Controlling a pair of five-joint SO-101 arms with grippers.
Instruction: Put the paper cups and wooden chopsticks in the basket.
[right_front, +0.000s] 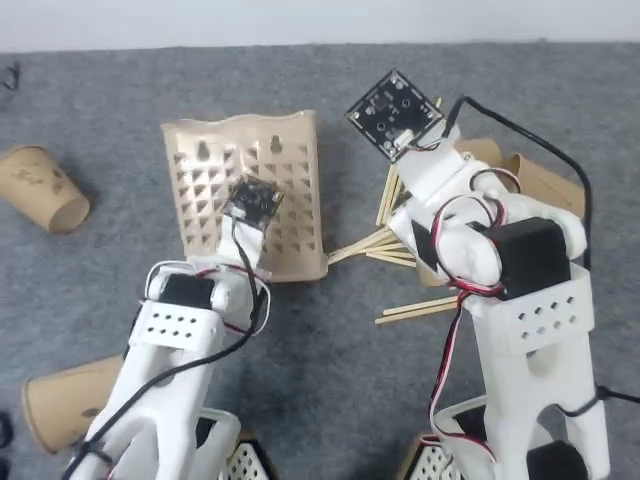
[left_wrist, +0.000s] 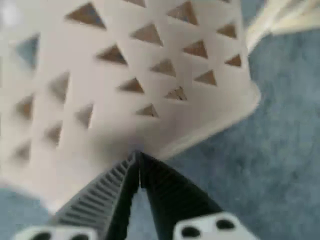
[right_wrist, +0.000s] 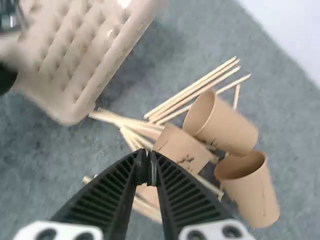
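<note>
High view: basket (right_front: 250, 190) mid-mat (right_front: 330, 400), left arm's wrist over its near edge. Chopsticks (right_front: 385, 245) fanned just right of the basket under the right arm, long axes running from the basket's near corner outward, a few lying crosswise nearer the arm bases. Right cups (right_front: 545, 180) tucked behind the right arm. Far cup (right_front: 45, 188) on its side well left of the basket; near cup (right_front: 65, 400) beside the left arm's base.

Left wrist view: left gripper (left_wrist: 137, 162) pressed together, pinching nothing, tip just short of the basket's wall.

Right wrist view: right gripper (right_wrist: 146, 162) pressed together too, empty, poised over the stick pile with the right cups just beyond, lying on their sides, mouths turned toward the basket.

Judged from this: right arm clearly nearer the chopsticks and right cups, left arm nearer the other two. Probably best to spread the right jaws first, then close across the sticks' length, not along it
</note>
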